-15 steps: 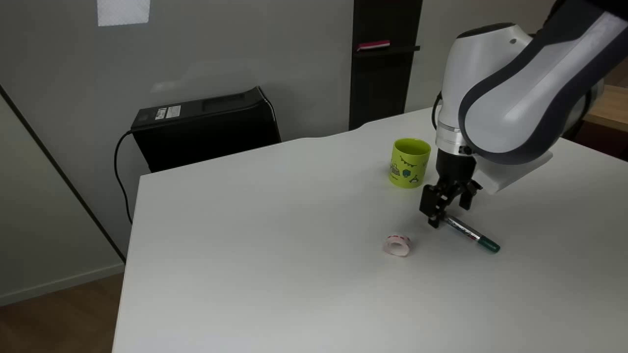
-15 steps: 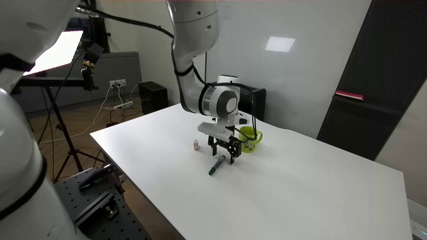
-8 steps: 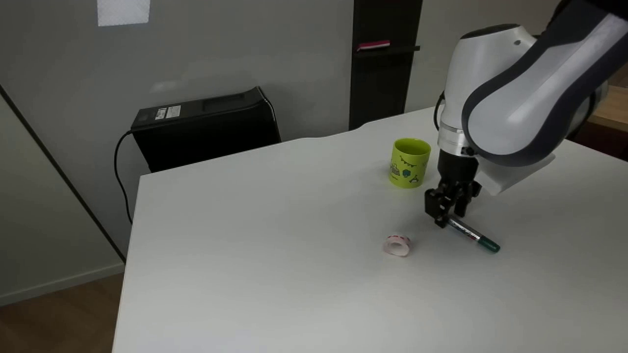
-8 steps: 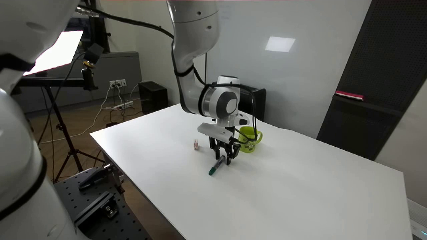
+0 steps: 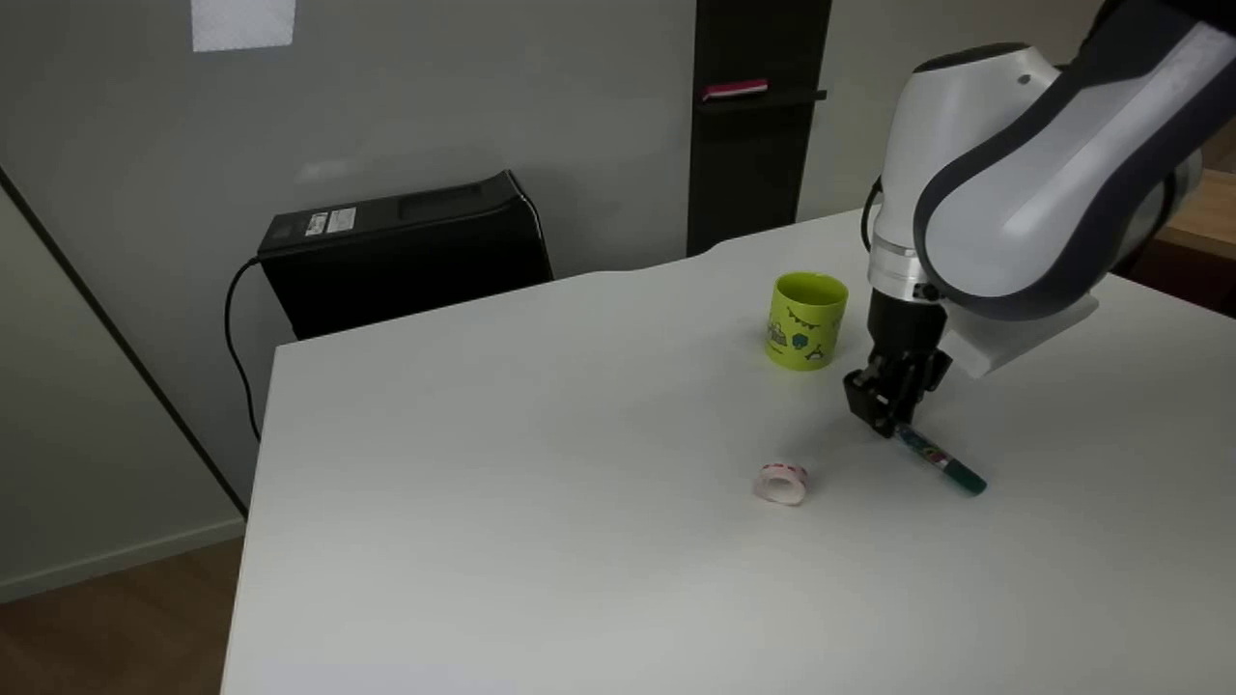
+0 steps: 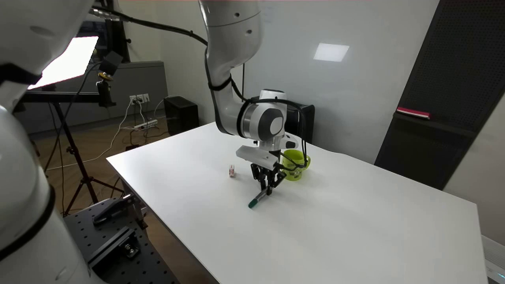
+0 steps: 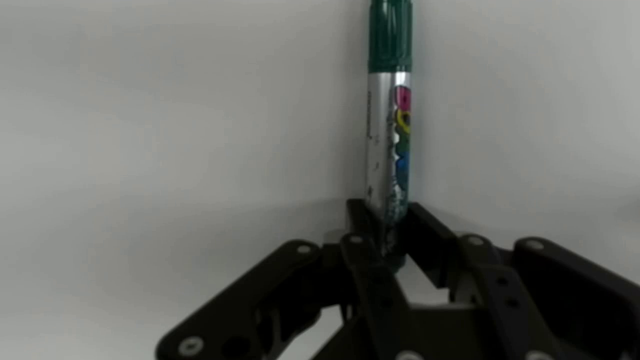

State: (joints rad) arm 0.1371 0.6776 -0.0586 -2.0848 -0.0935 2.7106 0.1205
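In the wrist view, we look down past the black gripper [image 7: 387, 220] at a marker [image 7: 389, 130], silver with colourful print and a green cap [image 7: 390, 37]. The fingers [image 7: 425, 235] stand narrow, pinching the marker near its uncapped end, while the cap points to the far side. Below spreads a white table [image 7: 175, 125].

In an exterior view, we see the white robot arm [image 5: 1004, 183] reach in from the right, its gripper low over the table. The marker slants out from the fingers, cap toward the near right; we cannot tell whether it touches the table. A lime-green mug [image 5: 807, 333] stands upright to the left and farther back. A small pinkish roll of tape [image 5: 798, 483] stands on edge to the near left.

In an exterior view, we find the mug just behind the gripper, its handle [image 6: 308, 161] on the right, and the roll of tape off to the left. Here the marker's cap points near left. A flat red object [image 6: 412, 113] lies on a dark shelf at far right; a bright light panel [image 6: 79, 57] shines at far left.
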